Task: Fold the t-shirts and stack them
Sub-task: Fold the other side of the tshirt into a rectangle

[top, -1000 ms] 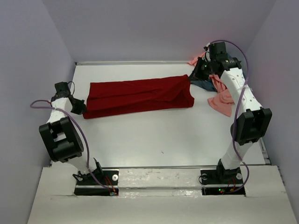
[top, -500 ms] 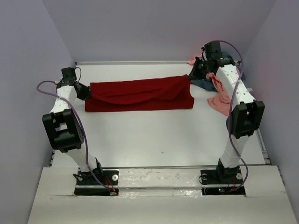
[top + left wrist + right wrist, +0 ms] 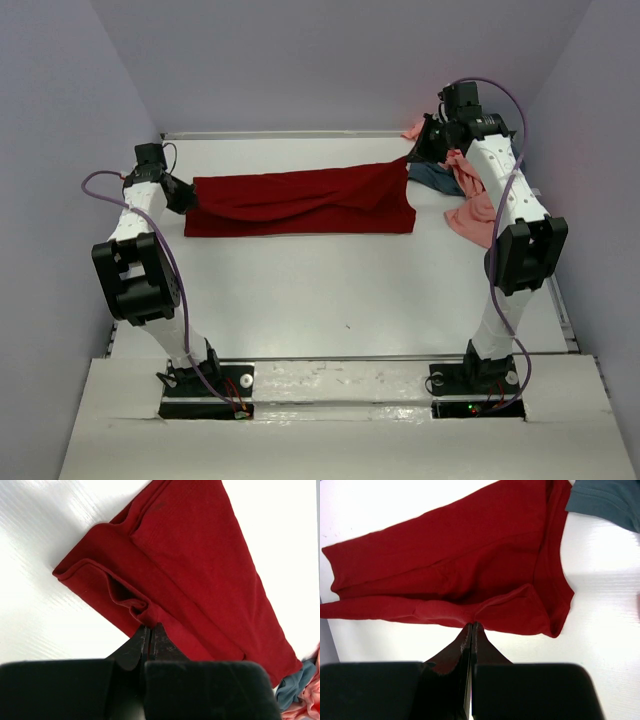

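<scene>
the dark red t-shirt point(image 3: 300, 203) is stretched across the upper middle of the frame, on the surface point(image 3: 330, 290). the left fingers point(image 3: 149, 634) pinch its left end and the right fingers point(image 3: 470, 632) its right end, both closed on the cloth.

From above, the right arm point(image 3: 503, 190) hides most of the blue-grey shirt point(image 3: 430, 178) and part of the pink shirt point(image 3: 470, 218). Wrist cams crop the blue-grey one at the edge, and we lose the near edge of the red shirt point(image 3: 200, 570) under the black housing point(image 3: 140, 690).
</scene>
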Controlling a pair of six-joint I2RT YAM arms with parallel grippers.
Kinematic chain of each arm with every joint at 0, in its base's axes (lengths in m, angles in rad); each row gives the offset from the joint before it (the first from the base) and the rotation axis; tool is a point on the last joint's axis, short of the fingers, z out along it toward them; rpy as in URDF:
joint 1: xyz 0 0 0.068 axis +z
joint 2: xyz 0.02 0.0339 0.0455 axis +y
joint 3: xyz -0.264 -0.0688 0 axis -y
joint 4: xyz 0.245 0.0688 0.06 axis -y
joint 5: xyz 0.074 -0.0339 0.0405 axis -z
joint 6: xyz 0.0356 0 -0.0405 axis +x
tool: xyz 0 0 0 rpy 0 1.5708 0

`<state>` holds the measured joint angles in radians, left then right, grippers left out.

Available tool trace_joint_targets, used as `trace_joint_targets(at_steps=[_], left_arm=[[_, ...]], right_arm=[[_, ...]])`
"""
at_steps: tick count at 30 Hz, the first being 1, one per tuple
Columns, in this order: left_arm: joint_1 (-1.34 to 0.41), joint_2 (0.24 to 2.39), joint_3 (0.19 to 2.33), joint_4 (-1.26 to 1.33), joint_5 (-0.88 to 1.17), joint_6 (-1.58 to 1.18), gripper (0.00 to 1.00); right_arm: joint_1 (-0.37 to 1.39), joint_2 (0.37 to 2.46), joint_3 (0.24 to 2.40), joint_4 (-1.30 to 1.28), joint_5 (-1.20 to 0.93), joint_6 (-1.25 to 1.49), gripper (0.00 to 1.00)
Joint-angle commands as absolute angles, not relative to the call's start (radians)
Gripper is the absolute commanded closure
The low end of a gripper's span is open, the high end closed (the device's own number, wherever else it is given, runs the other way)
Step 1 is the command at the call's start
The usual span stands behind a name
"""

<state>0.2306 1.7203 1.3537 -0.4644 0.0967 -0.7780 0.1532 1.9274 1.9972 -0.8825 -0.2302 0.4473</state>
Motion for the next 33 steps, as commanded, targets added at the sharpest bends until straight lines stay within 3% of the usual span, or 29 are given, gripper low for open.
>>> trace_joint_targets(at_steps=[1,16,33], left_arm=[[0.232,1.71,1.373,-0.472,0.098,-0.765,1.0],[0.232,1.755,1.405,-0.474,0.103,-0.769,1.0],[0.232,1.907,1.605,-0.531,0.101,-0.727,1.0]], right_arm=[[0.129,1.947,2.066,-0.864,-0.195,0.423,1.0],[0.1,2.026,2.143,-0.873,-0.213,0.414,1.0],[0.1,2.157,2.244,-0.862,-0.236,0.411,1.0]])
